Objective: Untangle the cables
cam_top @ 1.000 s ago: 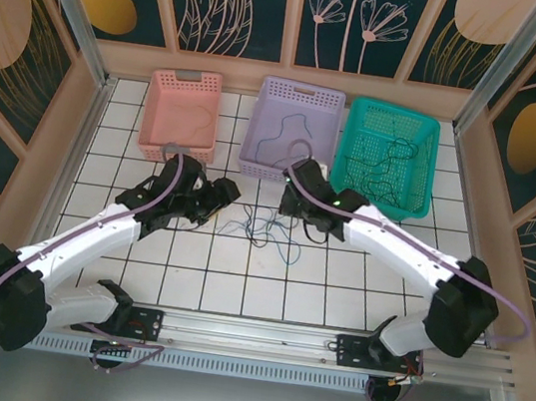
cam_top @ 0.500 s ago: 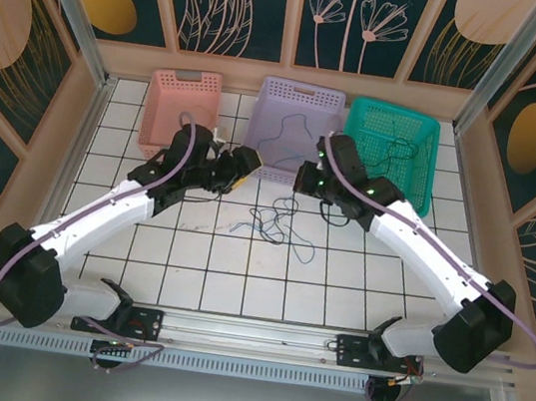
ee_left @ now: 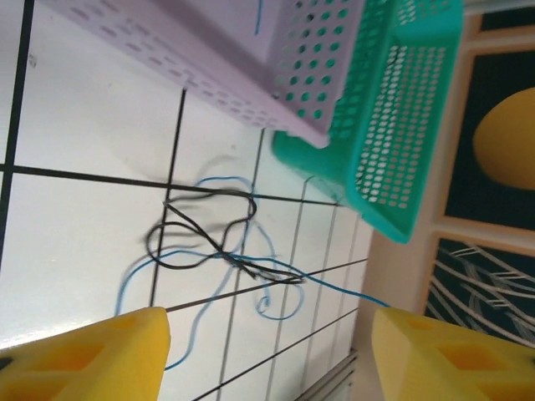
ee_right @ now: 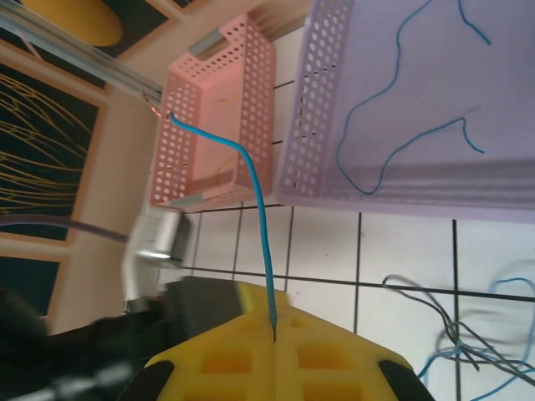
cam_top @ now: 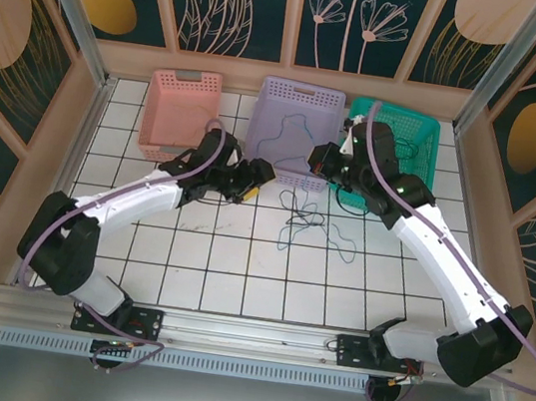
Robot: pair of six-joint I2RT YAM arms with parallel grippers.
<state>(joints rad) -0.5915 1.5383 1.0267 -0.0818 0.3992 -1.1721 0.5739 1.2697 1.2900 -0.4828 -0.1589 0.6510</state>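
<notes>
A tangle of thin blue and black cables (cam_top: 298,212) lies on the white tiles in front of the purple basket; the knot (ee_left: 227,254) is loose, with a blue loop beside it. My right gripper (cam_top: 320,160) hovers above the tangle, by the purple basket's front right corner. In the right wrist view it (ee_right: 274,322) is shut on a blue cable (ee_right: 255,205) whose bare copper tip sticks out past the fingers. My left gripper (cam_top: 255,172) is left of the tangle, and its yellow fingers (ee_left: 92,355) stand wide open (ee_left: 269,324) with only floor between them.
Three baskets line the back: pink (cam_top: 188,76), purple (cam_top: 303,90) with one blue cable (ee_right: 401,125) inside, and teal (cam_top: 398,110) with dark cables. The teal basket's corner (ee_left: 393,125) stands close behind the tangle. Walls enclose the tiled floor.
The right gripper has risen and moved back-right toward the baskets, pulling the blue cable; the tangle has slid right after it. The left gripper has followed to the right.
</notes>
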